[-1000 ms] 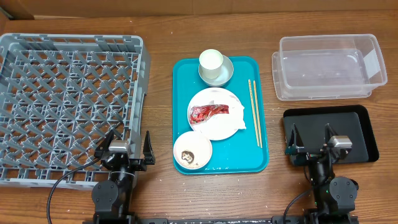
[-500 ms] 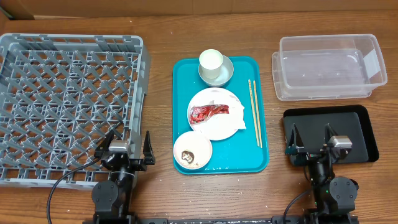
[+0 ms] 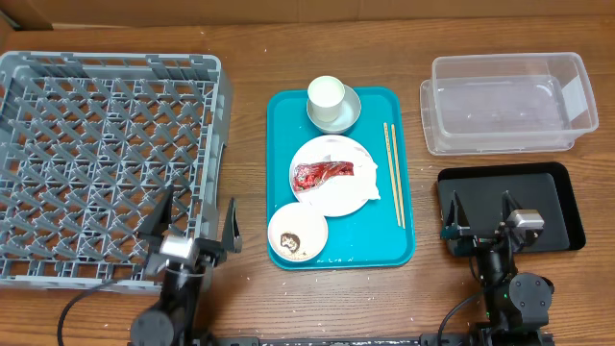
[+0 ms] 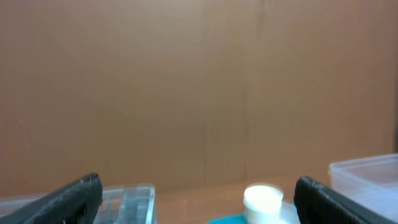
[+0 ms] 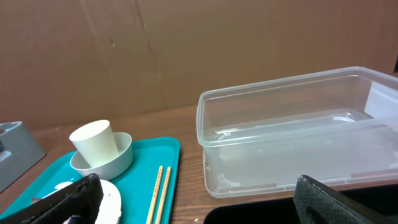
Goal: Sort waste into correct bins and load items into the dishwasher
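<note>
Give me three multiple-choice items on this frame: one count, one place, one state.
1. How many chopsticks lie on the teal tray? A. one B. two C. four
2. The small white cup sits: A. inside a white bowl B. across the chopsticks C. directly on the tray
3. The right gripper is: A. shut on a chopstick B. shut on the cup C. open, holding nothing
Answers: 1 B, a pair lies side by side; 2 A, the bowl's rim rings it; 3 C, its fingers stand apart.
</note>
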Robot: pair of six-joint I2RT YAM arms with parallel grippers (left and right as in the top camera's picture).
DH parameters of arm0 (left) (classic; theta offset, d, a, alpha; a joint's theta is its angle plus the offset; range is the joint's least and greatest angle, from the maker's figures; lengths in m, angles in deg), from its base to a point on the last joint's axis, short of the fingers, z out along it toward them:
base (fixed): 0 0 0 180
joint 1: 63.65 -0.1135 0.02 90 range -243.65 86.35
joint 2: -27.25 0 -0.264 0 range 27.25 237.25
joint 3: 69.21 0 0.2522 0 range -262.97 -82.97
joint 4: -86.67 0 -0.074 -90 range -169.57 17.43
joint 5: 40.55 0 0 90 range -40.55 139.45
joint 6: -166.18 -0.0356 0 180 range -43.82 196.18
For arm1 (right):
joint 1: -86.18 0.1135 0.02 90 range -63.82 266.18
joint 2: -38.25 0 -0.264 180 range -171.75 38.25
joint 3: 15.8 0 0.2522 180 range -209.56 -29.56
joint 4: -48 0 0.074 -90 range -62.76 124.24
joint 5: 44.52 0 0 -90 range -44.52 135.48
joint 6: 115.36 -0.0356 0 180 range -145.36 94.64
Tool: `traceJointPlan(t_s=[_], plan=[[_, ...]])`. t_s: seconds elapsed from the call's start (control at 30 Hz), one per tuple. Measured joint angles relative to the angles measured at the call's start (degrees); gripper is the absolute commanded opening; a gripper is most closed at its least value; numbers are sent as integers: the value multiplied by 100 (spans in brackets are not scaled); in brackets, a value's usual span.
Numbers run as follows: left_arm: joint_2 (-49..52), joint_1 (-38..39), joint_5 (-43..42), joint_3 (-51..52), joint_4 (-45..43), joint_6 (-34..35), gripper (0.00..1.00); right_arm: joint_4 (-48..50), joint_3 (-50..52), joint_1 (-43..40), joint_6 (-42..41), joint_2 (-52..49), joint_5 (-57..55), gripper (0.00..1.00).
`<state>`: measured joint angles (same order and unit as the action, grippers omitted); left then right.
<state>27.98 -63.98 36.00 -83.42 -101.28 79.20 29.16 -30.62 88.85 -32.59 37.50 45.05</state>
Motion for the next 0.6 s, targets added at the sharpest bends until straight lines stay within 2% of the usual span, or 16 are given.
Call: traceJointPlan(t_s=[0.13,0.2,0.33,0.47,0.5,0.6], plan=[[15,0,-94,-87,-1456,-72,100,-4,0,-2,0,2,2,100],[127,0,-98,-271,-1191,-142,100,-4,0,0,-2,4,0,100],[1191,0,-186,-1419,-74,-310,100,0,0,0,0,13,2,100],[2999,0,-678,-3335,1408,-553,100,-4,0,-2,-4,11,0,100],[3681,0,-949,-4081,2100,-656,100,-11,0,0,0,11,2,100],[5056,0,-1475,-5429,3279,-815,100,-4,0,0,2,17,2,100]])
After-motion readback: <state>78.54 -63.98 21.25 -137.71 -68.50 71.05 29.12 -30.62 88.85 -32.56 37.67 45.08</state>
